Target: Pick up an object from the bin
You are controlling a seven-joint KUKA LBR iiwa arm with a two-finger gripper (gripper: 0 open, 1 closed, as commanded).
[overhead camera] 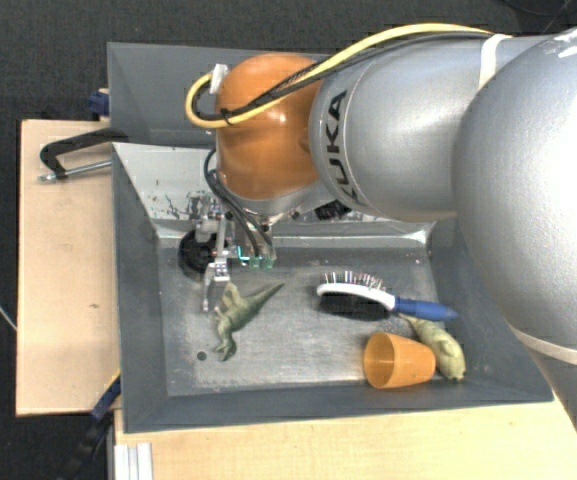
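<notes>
My gripper (214,286) hangs under the orange wrist cover at the bin's left side, low over the floor. Its tip is right at the head end of a green toy dinosaur (238,312), which lies on its side with the tail pointing right and the legs toward the front wall. I cannot tell whether the gripper touches the toy. A small dark round thing (192,253) sits just left of the gripper, partly hidden by it.
A black hairbrush (353,297) with white bristles and a blue handle lies right of centre. An orange cup (399,360) lies on its side at the front right, with a yellow-green soft thing (447,351) against it. The arm covers the bin's back right.
</notes>
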